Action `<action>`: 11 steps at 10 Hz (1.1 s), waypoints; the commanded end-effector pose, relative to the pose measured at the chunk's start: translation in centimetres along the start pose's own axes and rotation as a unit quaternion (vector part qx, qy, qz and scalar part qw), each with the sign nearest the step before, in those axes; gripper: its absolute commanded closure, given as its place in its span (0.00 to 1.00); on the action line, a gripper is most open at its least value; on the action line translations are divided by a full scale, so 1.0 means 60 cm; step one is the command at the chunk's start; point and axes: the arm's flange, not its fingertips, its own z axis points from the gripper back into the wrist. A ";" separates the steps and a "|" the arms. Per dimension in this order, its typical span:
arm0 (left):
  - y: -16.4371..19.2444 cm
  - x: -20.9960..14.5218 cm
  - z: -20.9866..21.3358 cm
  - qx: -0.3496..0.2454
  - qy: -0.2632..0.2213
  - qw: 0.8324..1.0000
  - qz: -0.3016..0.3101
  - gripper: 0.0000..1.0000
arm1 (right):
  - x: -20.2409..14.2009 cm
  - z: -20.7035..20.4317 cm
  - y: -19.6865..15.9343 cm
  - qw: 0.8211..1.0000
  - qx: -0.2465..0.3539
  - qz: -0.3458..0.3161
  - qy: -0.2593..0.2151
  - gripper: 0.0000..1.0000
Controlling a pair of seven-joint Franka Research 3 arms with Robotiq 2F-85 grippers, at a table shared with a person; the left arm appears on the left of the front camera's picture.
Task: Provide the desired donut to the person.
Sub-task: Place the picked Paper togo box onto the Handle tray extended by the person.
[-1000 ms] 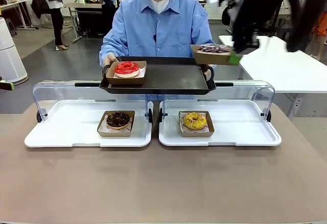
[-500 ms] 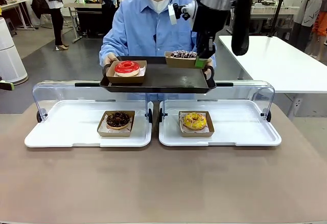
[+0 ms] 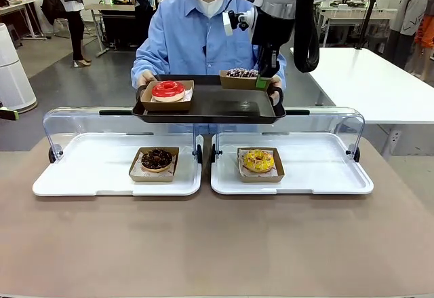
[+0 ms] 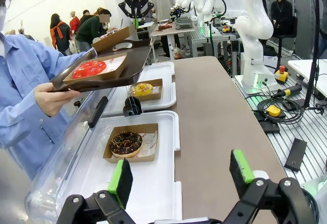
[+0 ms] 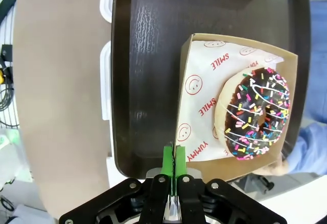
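The person [image 3: 207, 33] in a light blue shirt stands at the far side of the desk [image 3: 217, 244] and holds a dark tray [image 3: 210, 104] by its two ends, above the far edge of two white trays [image 3: 102, 176] with their clear lids folded back. The right gripper [image 3: 262, 81] reaches over the dark tray's right end, its fingers closed on the wall of a cardboard box [image 3: 239, 79] holding a sprinkled chocolate donut [image 3: 243, 72]. In the right wrist view the green pads [image 5: 167, 164] pinch the box edge [image 5: 180, 106], and the box [image 5: 204, 112] lies over the tray surface [image 5: 148, 55] near its corner; I cannot tell whether its bottom touches the tray. The donut [image 5: 255, 114] sits on printed paper inside. At the tray's left end lies a second box with a red donut [image 3: 168, 91]. On the left white tray a chocolate donut [image 3: 156, 159] sits in its box, on the right white tray [image 3: 319, 176] a yellow donut [image 3: 258, 161]. The left gripper [image 4: 179, 175] hangs with its fingers wide open and holding nothing, beyond the left end of the left white tray [image 4: 158, 183].
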 end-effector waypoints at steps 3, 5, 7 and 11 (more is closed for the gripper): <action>0.002 0.004 -0.001 0.011 -0.002 1.000 0.005 0.00 | -0.016 -0.032 -0.012 0.999 0.003 0.033 0.010 0.99; 0.002 0.004 -0.001 0.011 -0.002 1.000 0.005 0.00 | -0.023 -0.049 -0.018 0.999 0.007 0.030 0.015 0.99; 0.002 0.004 -0.001 0.011 -0.002 1.000 0.005 0.00 | -0.029 -0.069 -0.017 0.999 0.016 0.032 0.021 0.99; 0.002 0.004 -0.001 0.011 -0.002 1.000 0.005 0.00 | -0.034 -0.081 -0.017 0.999 0.020 0.036 0.020 0.99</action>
